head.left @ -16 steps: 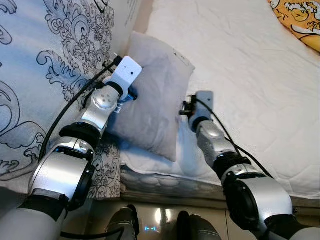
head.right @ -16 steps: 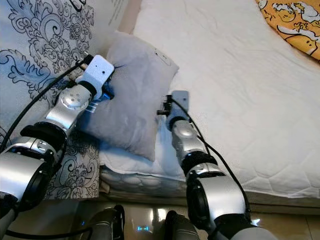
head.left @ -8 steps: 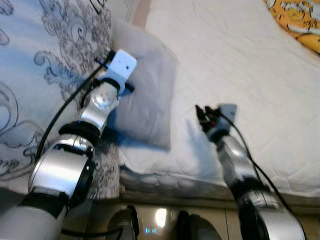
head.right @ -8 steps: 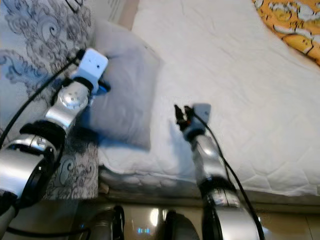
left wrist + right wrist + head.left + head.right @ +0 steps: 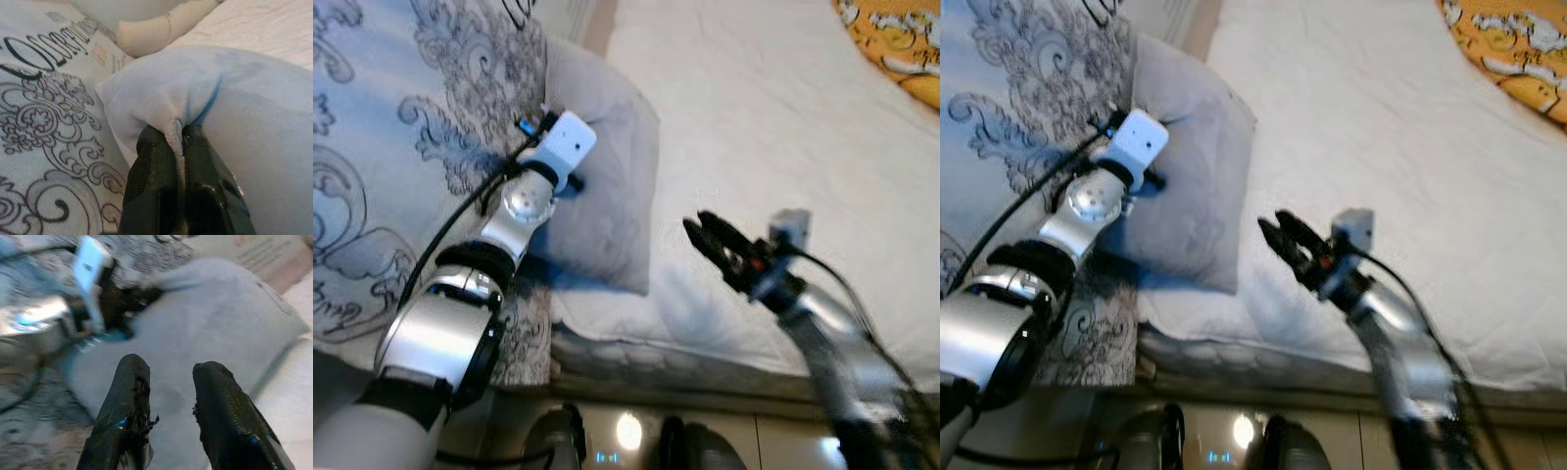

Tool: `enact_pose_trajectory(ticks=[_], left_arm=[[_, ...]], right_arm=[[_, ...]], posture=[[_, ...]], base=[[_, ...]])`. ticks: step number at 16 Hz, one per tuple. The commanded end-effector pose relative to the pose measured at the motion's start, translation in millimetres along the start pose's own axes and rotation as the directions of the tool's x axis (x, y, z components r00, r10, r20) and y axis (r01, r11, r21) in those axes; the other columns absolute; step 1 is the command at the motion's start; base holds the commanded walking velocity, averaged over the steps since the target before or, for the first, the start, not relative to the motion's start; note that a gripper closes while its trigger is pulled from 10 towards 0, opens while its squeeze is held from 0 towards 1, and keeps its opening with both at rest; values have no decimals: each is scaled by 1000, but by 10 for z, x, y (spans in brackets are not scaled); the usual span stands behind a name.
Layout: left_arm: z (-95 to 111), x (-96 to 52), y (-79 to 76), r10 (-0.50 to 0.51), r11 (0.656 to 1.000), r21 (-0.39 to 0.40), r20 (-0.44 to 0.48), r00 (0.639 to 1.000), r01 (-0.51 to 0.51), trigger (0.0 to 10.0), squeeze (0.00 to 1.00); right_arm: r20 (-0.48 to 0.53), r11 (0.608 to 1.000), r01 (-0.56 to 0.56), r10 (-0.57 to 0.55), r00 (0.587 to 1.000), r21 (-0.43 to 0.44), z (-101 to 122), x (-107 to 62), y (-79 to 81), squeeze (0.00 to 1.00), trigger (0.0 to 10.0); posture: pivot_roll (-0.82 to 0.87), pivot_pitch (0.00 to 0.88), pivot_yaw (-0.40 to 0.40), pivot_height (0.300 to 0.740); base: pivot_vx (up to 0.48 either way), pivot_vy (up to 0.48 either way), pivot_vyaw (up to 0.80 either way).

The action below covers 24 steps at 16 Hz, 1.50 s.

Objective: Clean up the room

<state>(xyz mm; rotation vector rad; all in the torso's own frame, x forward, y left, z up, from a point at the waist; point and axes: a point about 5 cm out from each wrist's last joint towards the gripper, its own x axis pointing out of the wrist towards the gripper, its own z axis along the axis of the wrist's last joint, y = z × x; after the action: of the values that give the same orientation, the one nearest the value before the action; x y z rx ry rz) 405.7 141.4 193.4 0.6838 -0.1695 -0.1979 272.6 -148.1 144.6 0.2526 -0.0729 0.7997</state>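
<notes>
Left eye view: grey pillow (image 5: 602, 186) is lying at the left side of the white bed (image 5: 783, 127), leaning against the patterned blue-grey duvet (image 5: 401, 147) just beside it. Left gripper (image 5: 570, 182) is reaching up from bottom left and pressing into the pillow's left edge; white wrist camera block sitting on top of it, black cable running back down the silver arm. Right gripper (image 5: 710, 235) is hovering over the bed to the right of the pillow, apart from it, fingers pointing toward the pillow; arm is motion-blurred. Orange patterned blanket (image 5: 896, 44) is lying at the bed's far right corner. Glossy floor (image 5: 626, 431) is showing below the mattress edge. Right eye view: same layout, the right gripper is hanging above the sheet clear of the pillow's lower right edge. Left wrist view: left gripper is clamping a fold of the pillow's edge, fabric pinched between the two black fingers (image 5: 154, 166). Duvet with scroll print and lettering is running alongside; a cream rolled cushion (image 5: 161, 27) is lying beyond the pillow. Right wrist view: right gripper's fingers (image 5: 129, 401) are standing apart with a moderate gap, holding nothing, aiming at the pillow face, with the left arm at the pillow's far edge.
</notes>
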Motion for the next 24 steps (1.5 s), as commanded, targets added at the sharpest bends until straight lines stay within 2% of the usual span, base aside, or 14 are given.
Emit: enact_pose_trajectory(ticks=[1, 2, 3, 9, 11, 13, 14, 16, 18, 19, 21, 22, 23, 24], left_arm=[[24, 25, 25, -47, 997, -66, -11, 999, 46, 10000, 0], [49, 28, 38, -80, 993, -81, 11, 997, 81, 10000, 569], [87, 29, 39, -121, 988, -89, 44, 992, 124, 10000, 1000], [275, -18, 112, -188, 944, -228, 227, 956, 240, 10000, 1000], [379, -175, 63, -115, 885, -396, 322, 940, 244, 10000, 1000], [383, -399, -89, -114, 843, -465, 334, 936, 269, 10000, 675], [361, -574, -190, -92, 822, -512, 314, 945, 250, 10000, 0], [258, -795, -316, -38, 828, -536, 236, 971, 163, 10000, 0], [79, -997, -497, -85, 833, -536, 119, 989, 136, 10000, 0], [1, -1082, -533, -87, 840, -532, 71, 994, 111, 10000, 0], [-72, -1166, -543, -80, 844, -529, 25, 996, 81, 10000, 0], [-118, -1224, -528, -70, 851, -523, -11, 997, 54, 10000, 0], [-154, -1259, -497, -50, 850, -527, -43, 998, 20, 10000, 0], [-169, -1271, -482, -36, 850, -527, -62, 997, -2, 10000, 0]], right_arm=[[-5, 999, -35, 35, 999, 42, 77, -47, 89, 0, 10000], [-4, 998, -31, 31, 1000, 47, 99, -63, 107, 0, 10000], [-8, 999, -25, 25, 1000, 39, 114, -85, 125, 0, 10000], [-115, 995, 98, -97, 989, -1, 73, -211, 98, 0, 10000], [-164, 981, 193, -191, 968, -5, 18, -252, 102, 0, 10000], [-57, 952, 305, -306, 950, -19, 86, -231, 119, 0, 10000], [-33, 919, 388, -391, 920, -70, 108, -243, 121, 0, 10000], [-40, 821, 568, -570, 820, -58, 50, -336, 48, 0, 10000], [-115, 644, 747, -765, 633, -168, -140, -462, -168, 0, 10000], [-100, 577, 783, -815, 571, -232, -170, -499, -240, 0, 10000], [-59, 568, 787, -818, 573, -239, -140, -486, -253, 0, 10000], [23, 515, 810, -840, 542, -280, -68, -474, -266, 0, 10000], [74, 498, 816, -839, 539, -293, -30, -447, -262, 0, 10000], [94, 508, 817, -831, 548, -271, -26, -419, -250, 0, 10000]], posture=[[34, 95, -16, 740], [31, 88, -14, 740], [29, 78, -11, 740], [21, 34, 4, 740], [11, 24, 14, 740], [6, 10, 12, 740], [5, 5, 6, 740], [10, 0, -5, 740], [24, 0, -13, 740], [28, 0, -13, 740], [30, 0, -13, 740], [34, 0, -13, 740], [38, 0, -15, 740], [39, 0, -15, 740]], base=[[0, 0, 0], [0, 0, 0], [0, 0, 0], [0, 0, 0], [0, 0, 0], [0, 0, 0], [0, 0, 0], [0, 0, 0], [0, -354, 0], [0, -352, 0], [0, -356, 0], [0, -356, 0], [0, -356, 0], [0, -360, 0]])
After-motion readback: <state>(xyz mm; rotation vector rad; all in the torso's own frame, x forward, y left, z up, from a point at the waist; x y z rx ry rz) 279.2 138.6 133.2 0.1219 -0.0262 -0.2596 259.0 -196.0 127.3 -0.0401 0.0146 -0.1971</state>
